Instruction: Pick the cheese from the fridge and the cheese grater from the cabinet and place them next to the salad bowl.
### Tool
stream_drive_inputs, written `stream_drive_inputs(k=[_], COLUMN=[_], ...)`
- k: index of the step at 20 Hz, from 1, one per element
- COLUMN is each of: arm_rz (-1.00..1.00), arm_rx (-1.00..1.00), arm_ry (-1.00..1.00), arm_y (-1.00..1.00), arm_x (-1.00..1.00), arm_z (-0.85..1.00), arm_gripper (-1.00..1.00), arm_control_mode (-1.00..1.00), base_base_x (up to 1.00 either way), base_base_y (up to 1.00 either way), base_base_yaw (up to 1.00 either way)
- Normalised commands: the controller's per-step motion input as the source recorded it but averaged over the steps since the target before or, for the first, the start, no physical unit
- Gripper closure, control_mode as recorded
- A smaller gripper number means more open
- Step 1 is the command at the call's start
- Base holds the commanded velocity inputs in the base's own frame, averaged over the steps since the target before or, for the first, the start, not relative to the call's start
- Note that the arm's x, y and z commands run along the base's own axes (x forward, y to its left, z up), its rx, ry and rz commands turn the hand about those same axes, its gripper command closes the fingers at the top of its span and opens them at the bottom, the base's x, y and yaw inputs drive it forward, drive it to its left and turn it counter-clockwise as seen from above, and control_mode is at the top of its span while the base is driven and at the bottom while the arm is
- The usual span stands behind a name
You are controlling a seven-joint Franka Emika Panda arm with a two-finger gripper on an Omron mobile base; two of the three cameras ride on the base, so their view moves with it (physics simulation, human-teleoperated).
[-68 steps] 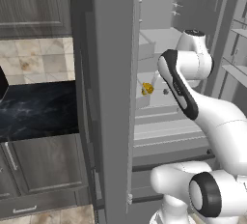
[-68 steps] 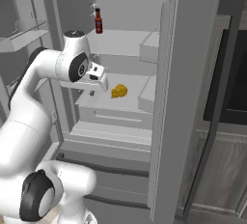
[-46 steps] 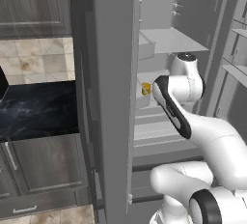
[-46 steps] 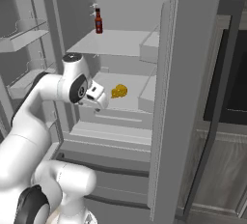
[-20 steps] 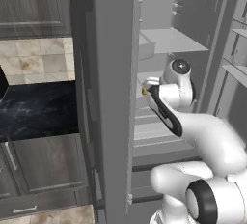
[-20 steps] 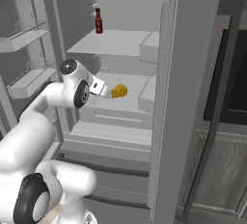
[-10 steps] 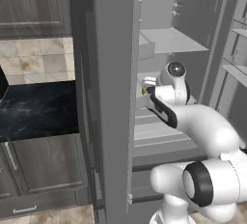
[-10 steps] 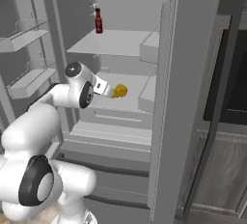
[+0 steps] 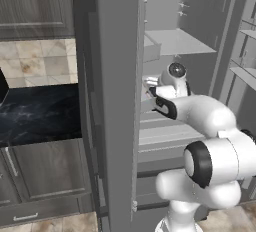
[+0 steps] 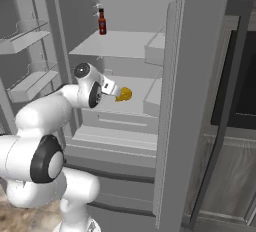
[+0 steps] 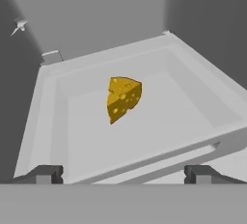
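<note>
Reaching into the fridge (image 10: 200, 76), the gripper (image 10: 116, 92) was seen from the right base view just left of the cheese (image 10: 124, 94), not yet around it. The cheese (image 11: 123, 97) was found on a pale middle shelf (image 11: 159, 121), centred ahead of the two fingertips (image 11: 46, 174), which were spread wide apart with nothing held between them. A dark bottle (image 10: 102, 22) was noted on the shelf above.

Dark bottle (image 10: 102, 21) upright (top shelf); black countertop (image 9: 40, 111).
</note>
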Motion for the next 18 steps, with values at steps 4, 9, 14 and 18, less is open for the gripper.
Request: stream_drive_inputs(k=[4, 9, 14, 18], arm_rz=[0.00, 0.00, 0.00, 0.00], arm_rx=[0.00, 0.00, 0.00, 0.00], arm_ry=[0.00, 0.00, 0.00, 0.02], arm_y=[0.00, 0.00, 0.00, -0.02], arm_x=[0.45, 0.38, 0.45, 0.51], arm_z=[-0.18, -0.19, -0.11, -0.16], arm_gripper=[-1.00, -1.00, -1.00, -1.00], arm_control_mode=[-1.00, -1.00, -1.00, -1.00], base_base_x=[0.00, 0.00, 0.00, 0.00], base_base_y=[0.00, 0.00, 0.00, 0.00], base_base_yaw=[0.00, 0.00, 0.00, 0.00])
